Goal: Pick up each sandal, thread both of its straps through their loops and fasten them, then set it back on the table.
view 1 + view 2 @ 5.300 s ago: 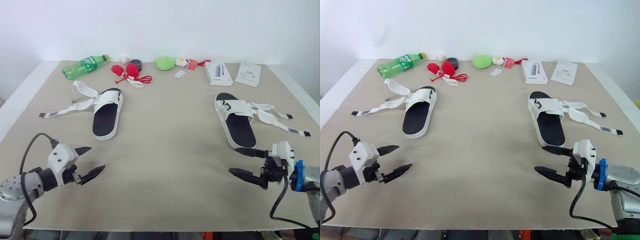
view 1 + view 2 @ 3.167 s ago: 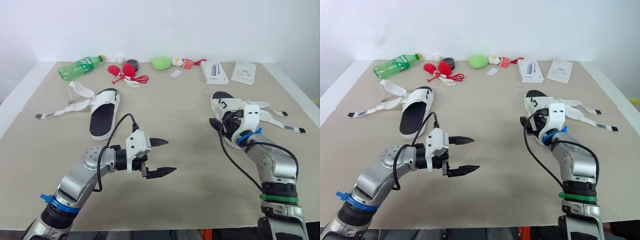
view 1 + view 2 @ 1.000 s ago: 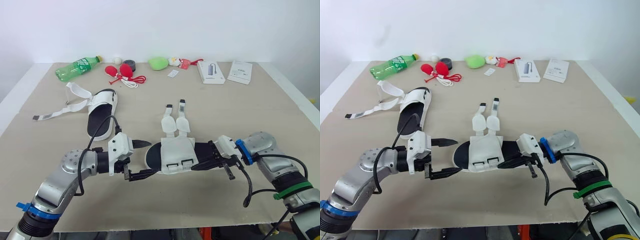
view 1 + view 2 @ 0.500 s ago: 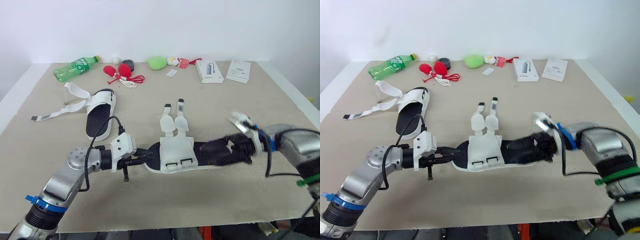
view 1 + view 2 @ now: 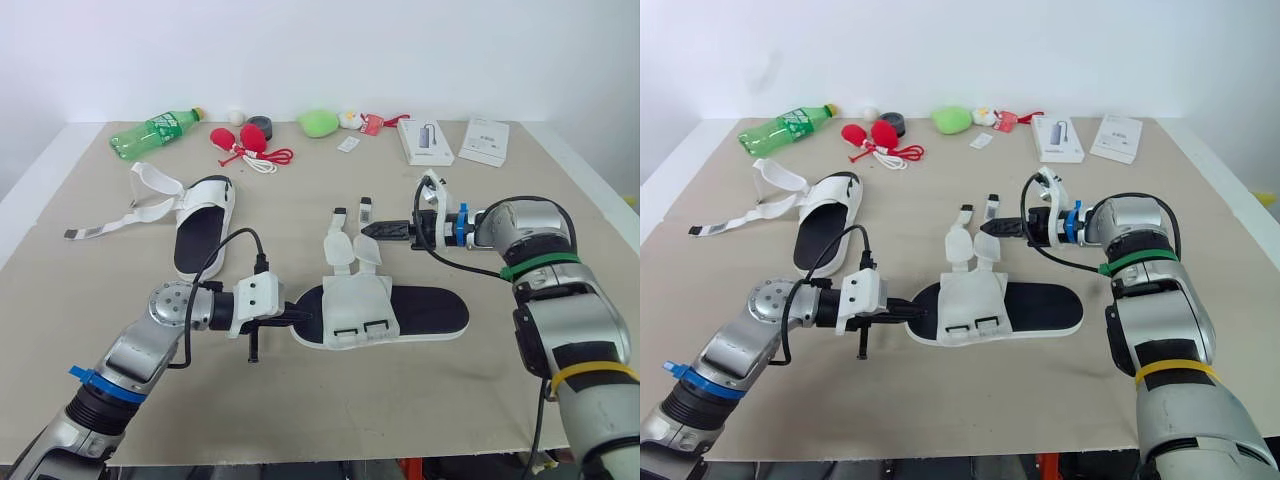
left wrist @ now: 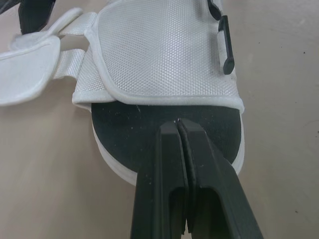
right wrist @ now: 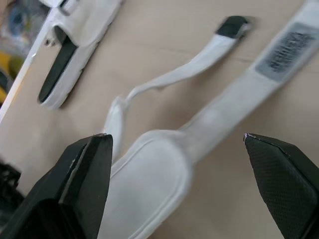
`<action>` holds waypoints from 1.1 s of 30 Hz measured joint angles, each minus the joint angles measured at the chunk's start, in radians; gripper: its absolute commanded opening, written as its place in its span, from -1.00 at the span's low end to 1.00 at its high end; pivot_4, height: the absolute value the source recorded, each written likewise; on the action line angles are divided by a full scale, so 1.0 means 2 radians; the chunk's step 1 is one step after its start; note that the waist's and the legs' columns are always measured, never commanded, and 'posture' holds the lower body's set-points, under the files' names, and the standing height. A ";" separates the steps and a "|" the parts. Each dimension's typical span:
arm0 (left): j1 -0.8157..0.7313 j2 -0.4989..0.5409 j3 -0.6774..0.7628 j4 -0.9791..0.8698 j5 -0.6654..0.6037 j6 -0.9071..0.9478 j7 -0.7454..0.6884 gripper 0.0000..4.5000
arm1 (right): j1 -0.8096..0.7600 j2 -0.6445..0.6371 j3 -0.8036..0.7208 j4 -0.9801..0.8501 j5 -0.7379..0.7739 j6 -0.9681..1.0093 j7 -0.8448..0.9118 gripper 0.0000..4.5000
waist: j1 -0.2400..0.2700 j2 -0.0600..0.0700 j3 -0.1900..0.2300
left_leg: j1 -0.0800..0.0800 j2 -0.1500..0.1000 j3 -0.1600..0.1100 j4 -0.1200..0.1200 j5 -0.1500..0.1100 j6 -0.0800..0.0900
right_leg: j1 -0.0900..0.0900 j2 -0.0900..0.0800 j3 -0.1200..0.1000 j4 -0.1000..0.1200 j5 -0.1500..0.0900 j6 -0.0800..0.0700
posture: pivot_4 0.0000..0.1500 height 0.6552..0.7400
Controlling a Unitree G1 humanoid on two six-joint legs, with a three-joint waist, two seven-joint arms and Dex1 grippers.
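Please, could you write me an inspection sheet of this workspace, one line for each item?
Surface: beige mat, flat.
Job's things: near white sandal with black footbed lies mid-table, both straps unfastened; second white sandal far left, straps loose.
Clutter: green plastic bottle, two red bulbs with cord, green soft lump, two white boxes along the far edge.
Grippers: left gripper shut, tips at the near sandal's end; right gripper open over its straps.
Cables: black cable loops on the left arm.
Surroundings: white wall; floor clutter past the near edge.
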State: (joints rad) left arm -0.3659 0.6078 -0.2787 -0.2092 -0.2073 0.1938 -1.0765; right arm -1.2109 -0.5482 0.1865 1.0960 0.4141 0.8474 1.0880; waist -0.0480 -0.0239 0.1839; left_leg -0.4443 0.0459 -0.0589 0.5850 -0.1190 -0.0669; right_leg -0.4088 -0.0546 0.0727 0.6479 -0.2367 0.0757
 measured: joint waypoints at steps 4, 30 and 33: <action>0.000 -0.001 0.000 0.000 0.003 0.000 0.001 -0.97 | -0.006 0.019 -0.014 0.044 -0.032 -0.019 0.004 1.00 | -0.001 0.000 0.000 | 0.000 0.000 0.000 0.000 0.000 0.000 | 0.000 0.000 0.000 0.000 0.000 0.000 | 1.00 1.00; 0.002 -0.018 0.000 -0.012 0.007 0.005 0.014 -1.00 | -0.036 0.104 -0.214 0.115 -0.052 -0.071 -0.156 -0.82 | -0.003 0.000 0.000 | 0.001 0.001 0.000 0.000 0.000 0.000 | 0.000 0.001 0.001 0.001 0.001 0.000 | 1.00 1.00; 0.004 -0.018 0.000 -0.018 0.007 0.005 0.015 -1.00 | -0.036 0.104 -0.219 0.115 -0.052 -0.072 -0.154 -0.98 | -0.003 0.000 0.000 | 0.001 0.001 0.000 0.000 0.000 0.000 | 0.000 0.001 0.001 0.001 0.001 0.000 | 1.00 1.00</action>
State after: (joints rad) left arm -0.3578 0.5709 -0.2786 -0.2454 -0.1941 0.2044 -1.0458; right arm -1.2838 -0.3396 -0.2521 1.3252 0.3100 0.7043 0.7799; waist -0.0547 -0.0231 0.1844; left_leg -0.4429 0.0470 -0.0590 0.5854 -0.1189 -0.0667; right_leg -0.4083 -0.0527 0.0740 0.6499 -0.2356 0.0754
